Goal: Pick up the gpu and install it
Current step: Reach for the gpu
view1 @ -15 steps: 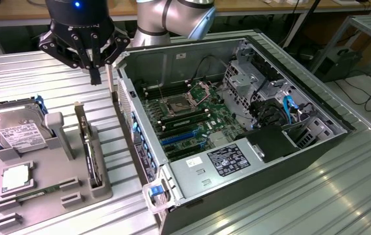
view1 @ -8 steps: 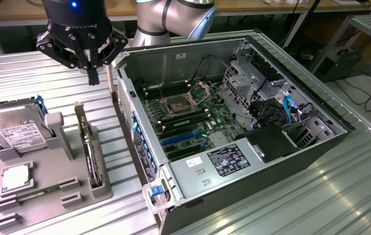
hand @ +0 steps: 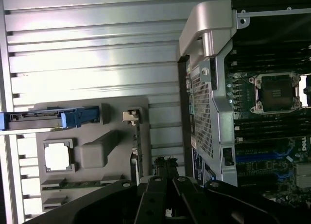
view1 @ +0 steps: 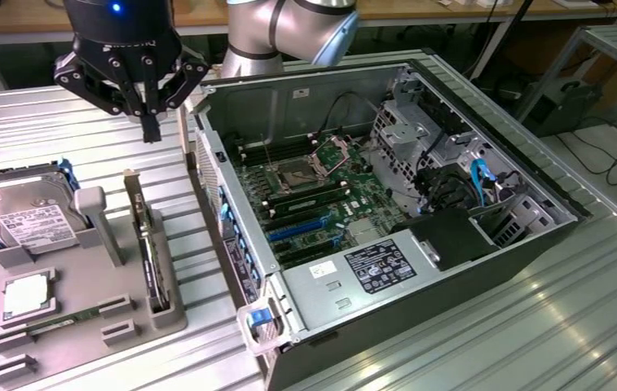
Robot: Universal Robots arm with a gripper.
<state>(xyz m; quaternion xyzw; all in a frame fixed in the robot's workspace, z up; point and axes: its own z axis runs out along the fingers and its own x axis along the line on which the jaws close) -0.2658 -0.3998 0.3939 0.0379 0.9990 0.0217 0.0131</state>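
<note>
The gpu [view1: 147, 244] stands on its long edge in a slot of the grey holder tray [view1: 102, 326], a thin dark card with a pale bracket at its far end. My gripper [view1: 152, 129] hangs above the table between the tray and the computer case, with its fingers shut and nothing between them. In the wrist view the gpu [hand: 137, 146] shows edge-on just to the left of the shut gripper [hand: 165, 166]. The open computer case [view1: 395, 204] lies beside the tray, its motherboard with blue slots [view1: 297, 228] exposed.
The tray also holds a hard drive [view1: 31, 216] in a blue caddy, a processor chip [view1: 25, 293] and a memory stick [view1: 63, 322]. The case's side wall [view1: 216, 220] rises right next to the gpu. Ribbed metal tabletop [view1: 526, 326] surrounds everything.
</note>
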